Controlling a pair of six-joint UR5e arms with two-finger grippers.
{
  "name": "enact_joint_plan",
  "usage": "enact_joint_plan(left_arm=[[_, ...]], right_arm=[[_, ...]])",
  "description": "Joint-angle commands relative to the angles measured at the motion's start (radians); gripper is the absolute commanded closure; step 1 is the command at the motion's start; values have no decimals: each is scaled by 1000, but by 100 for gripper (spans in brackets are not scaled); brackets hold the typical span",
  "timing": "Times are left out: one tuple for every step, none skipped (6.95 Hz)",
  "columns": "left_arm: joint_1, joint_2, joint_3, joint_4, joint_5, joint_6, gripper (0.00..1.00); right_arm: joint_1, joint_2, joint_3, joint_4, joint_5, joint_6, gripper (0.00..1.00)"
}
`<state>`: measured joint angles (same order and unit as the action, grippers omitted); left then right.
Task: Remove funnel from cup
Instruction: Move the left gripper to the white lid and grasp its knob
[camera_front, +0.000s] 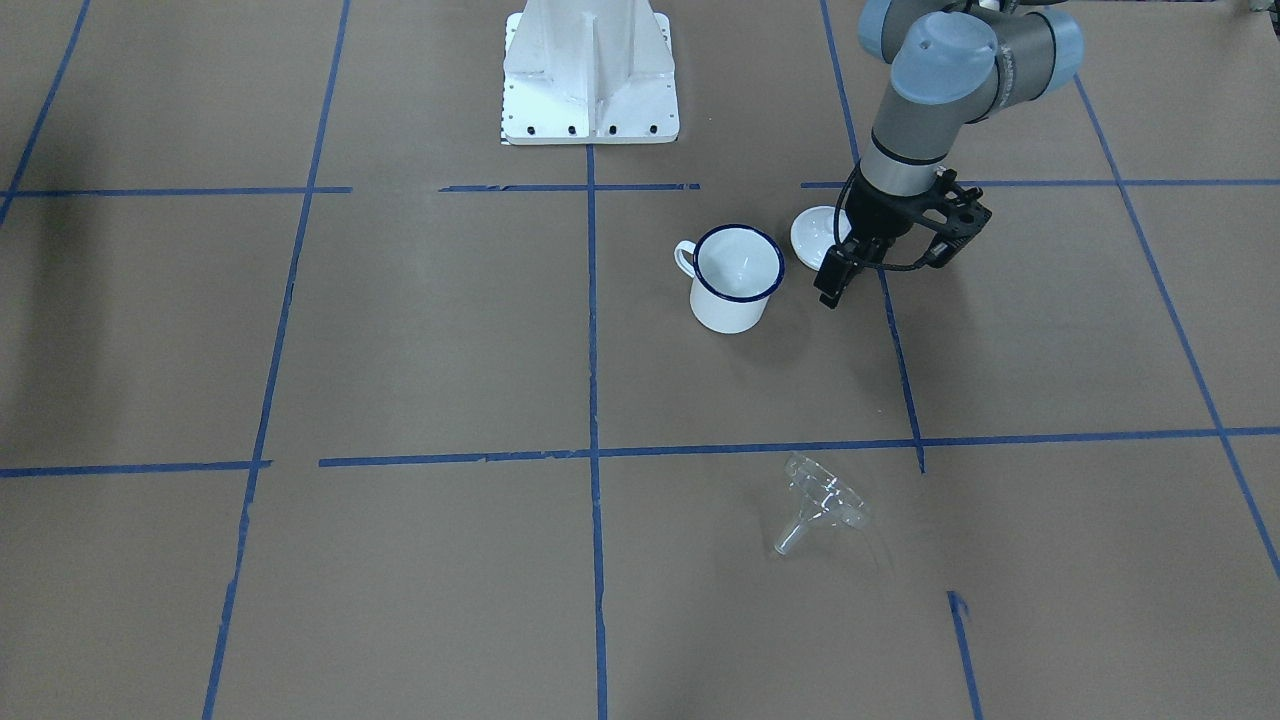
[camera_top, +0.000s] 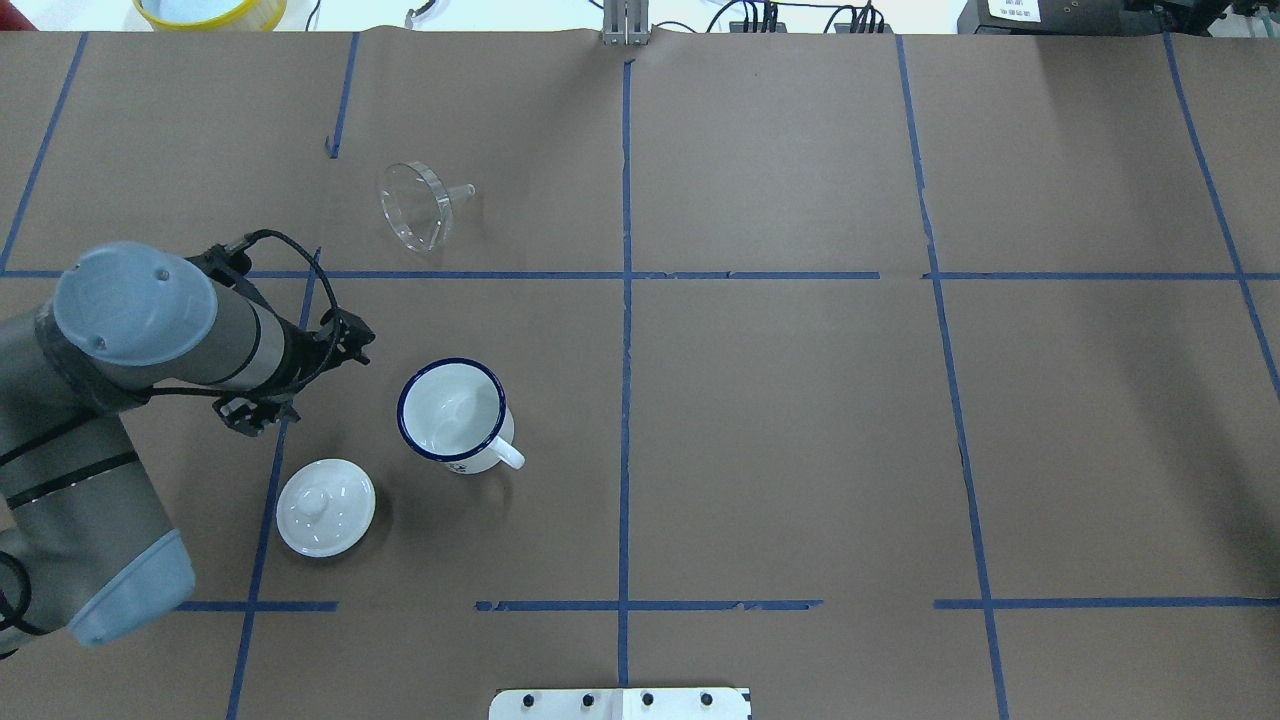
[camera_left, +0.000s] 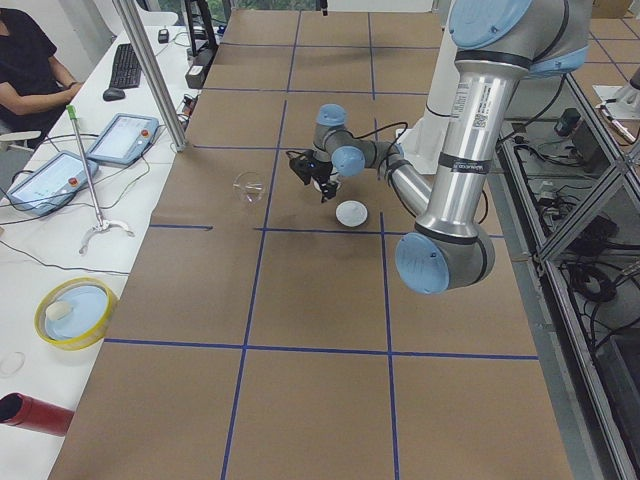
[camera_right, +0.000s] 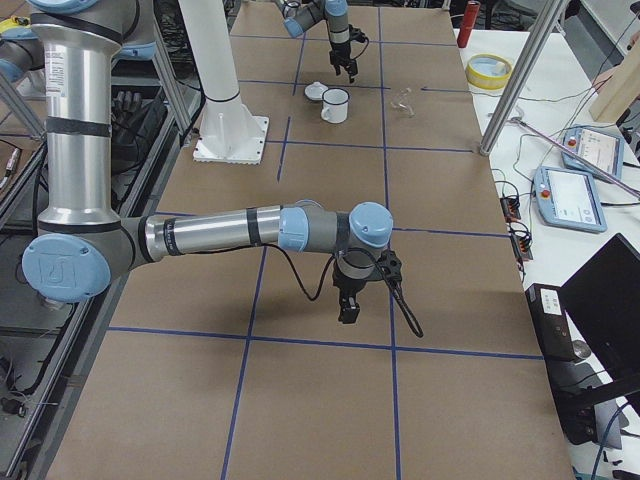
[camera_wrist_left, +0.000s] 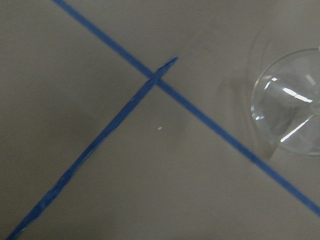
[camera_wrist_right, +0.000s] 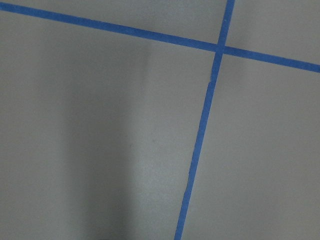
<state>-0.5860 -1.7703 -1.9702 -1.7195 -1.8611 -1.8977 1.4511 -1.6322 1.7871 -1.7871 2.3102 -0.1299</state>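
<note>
The clear funnel (camera_front: 822, 505) lies on its side on the brown table, well away from the cup; it also shows in the overhead view (camera_top: 415, 205) and at the right edge of the left wrist view (camera_wrist_left: 292, 105). The white cup (camera_front: 737, 280) with a dark blue rim stands upright and empty (camera_top: 455, 415). My left gripper (camera_front: 838, 275) hangs just beside the cup and holds nothing; it looks open. My right gripper (camera_right: 348, 305) hovers over bare table far from these things, and I cannot tell whether it is open or shut.
A white domed lid (camera_top: 325, 507) lies on the table close to the cup and to my left gripper. Blue tape lines cross the brown table cover. The white robot base (camera_front: 590, 80) stands at the table's robot side.
</note>
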Motion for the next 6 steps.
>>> enact_joint_plan(left_arm=[[111,83,-74,12,-27,-110,3],[120,83,-67,5,-23,-122,5],[120,83,-65,4,-20,-120,8],[120,83,-62,4,-18,-118,12],[121,86,-61,4,-18,-119,15],[129,87,-61,4,-20,-123,21]], right_arm=[[0,0,0,0,0,0,0],[0,0,0,0,0,1,0],[0,0,0,0,0,0,0],[0,0,0,0,0,0,0],[0,0,0,0,0,1,0],[0,0,0,0,0,1,0]])
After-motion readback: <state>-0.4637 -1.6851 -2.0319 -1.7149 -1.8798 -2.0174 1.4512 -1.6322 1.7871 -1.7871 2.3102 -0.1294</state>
